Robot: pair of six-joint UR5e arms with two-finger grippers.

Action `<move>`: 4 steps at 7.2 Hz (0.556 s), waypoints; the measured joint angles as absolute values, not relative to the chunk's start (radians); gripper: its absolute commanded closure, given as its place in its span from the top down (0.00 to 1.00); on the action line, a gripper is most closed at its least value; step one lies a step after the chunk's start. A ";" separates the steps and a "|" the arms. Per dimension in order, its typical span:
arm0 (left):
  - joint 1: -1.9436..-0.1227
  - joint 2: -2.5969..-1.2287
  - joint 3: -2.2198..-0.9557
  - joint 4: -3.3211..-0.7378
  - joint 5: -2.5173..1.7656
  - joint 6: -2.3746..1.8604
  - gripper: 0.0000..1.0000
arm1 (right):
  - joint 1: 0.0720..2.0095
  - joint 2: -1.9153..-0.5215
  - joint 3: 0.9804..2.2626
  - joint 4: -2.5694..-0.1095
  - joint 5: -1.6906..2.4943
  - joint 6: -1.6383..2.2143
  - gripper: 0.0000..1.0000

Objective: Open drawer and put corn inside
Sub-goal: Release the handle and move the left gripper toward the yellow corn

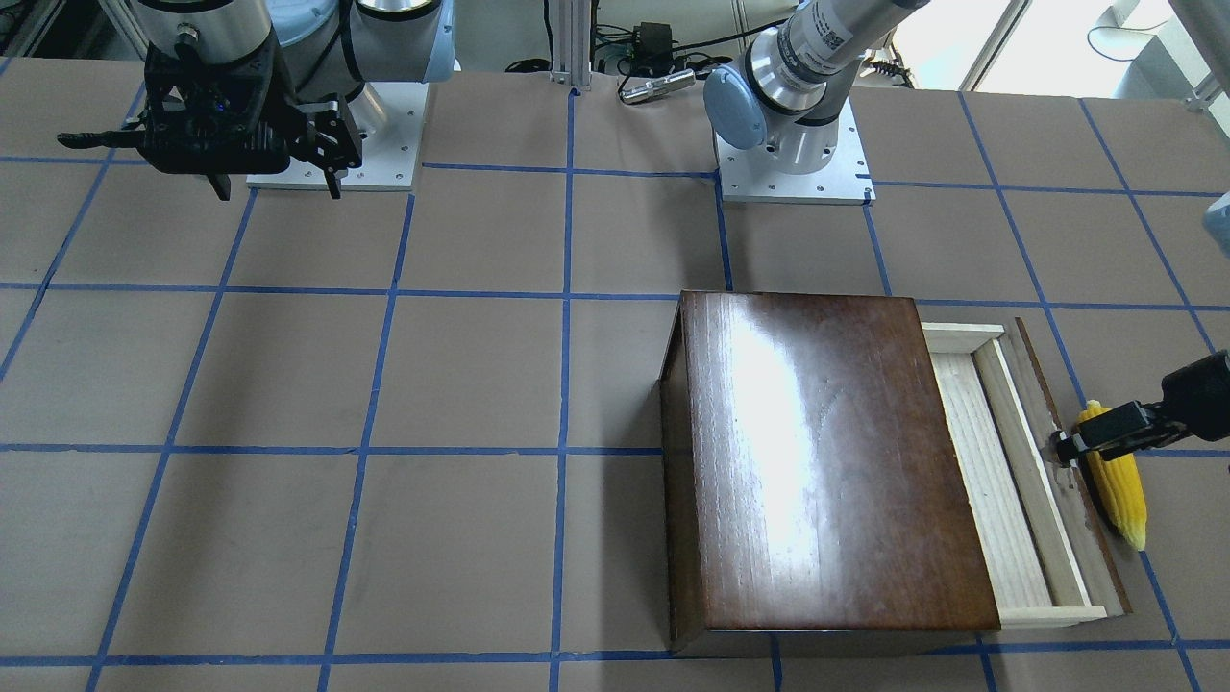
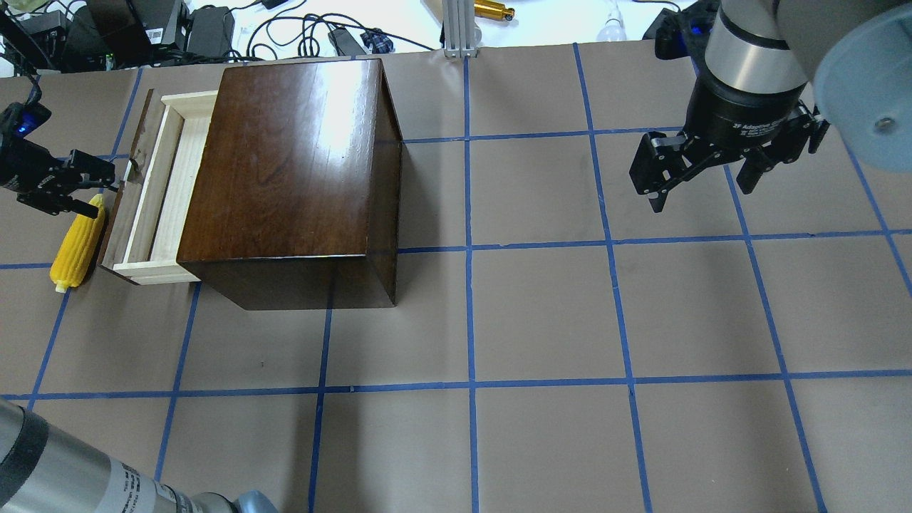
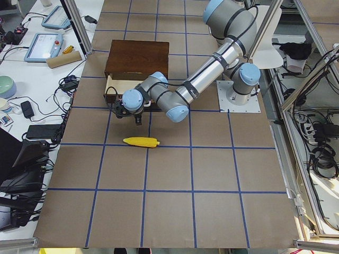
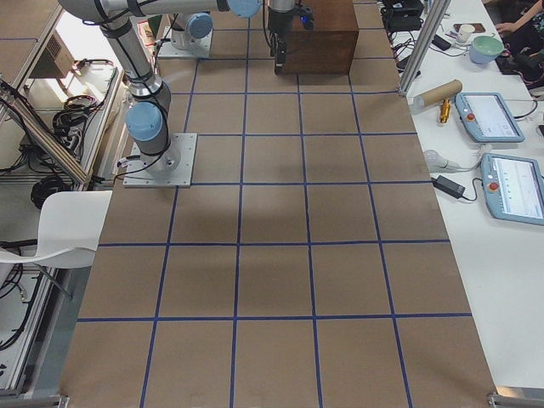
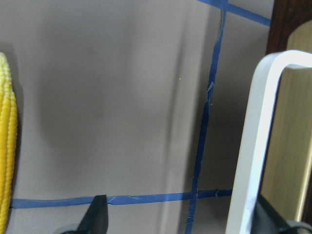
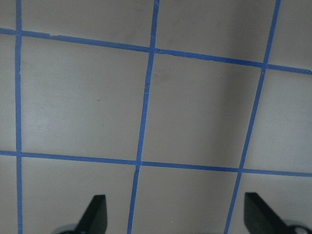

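Note:
The dark-brown box [image 1: 826, 461] [image 2: 285, 157] stands on the table with its drawer [image 1: 990, 471] [image 2: 167, 192] pulled partly out, so the pale wood tray shows. The tray is empty. The yellow corn [image 1: 1119, 485] [image 2: 77, 246] lies on the table just outside the drawer's dark front panel, along it. My left gripper [image 2: 89, 192] [image 1: 1076, 444] is open and empty, one finger inside the drawer's handle, close to the drawer front. In the left wrist view [image 5: 183, 219] the corn [image 5: 6, 146] is at the left edge. My right gripper [image 2: 702, 196] [image 1: 279, 192] is open and empty, far from the box.
The table is brown paper with a grid of blue tape. Cables, power bricks and a metal post [image 2: 456, 28] sit beyond its far edge. The arm bases [image 1: 793, 178] stand on white plates. The right wrist view shows only paper and tape under the right gripper [image 6: 175, 214].

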State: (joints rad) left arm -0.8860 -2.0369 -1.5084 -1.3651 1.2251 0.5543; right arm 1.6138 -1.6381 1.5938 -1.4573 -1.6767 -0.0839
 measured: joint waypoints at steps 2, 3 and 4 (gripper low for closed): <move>-0.889 -2.020 -1.496 -1.374 1.226 0.553 1.00 | 1.614 -1.637 1.594 -1.457 -1.676 -0.084 1.00; -0.891 -2.009 -1.484 -1.379 1.236 0.553 1.00 | 1.614 -1.637 1.594 -1.457 -1.676 -0.084 1.00; -0.891 -1.999 -1.470 -1.383 1.262 0.554 1.00 | 1.614 -1.637 1.594 -1.457 -1.676 -0.084 1.00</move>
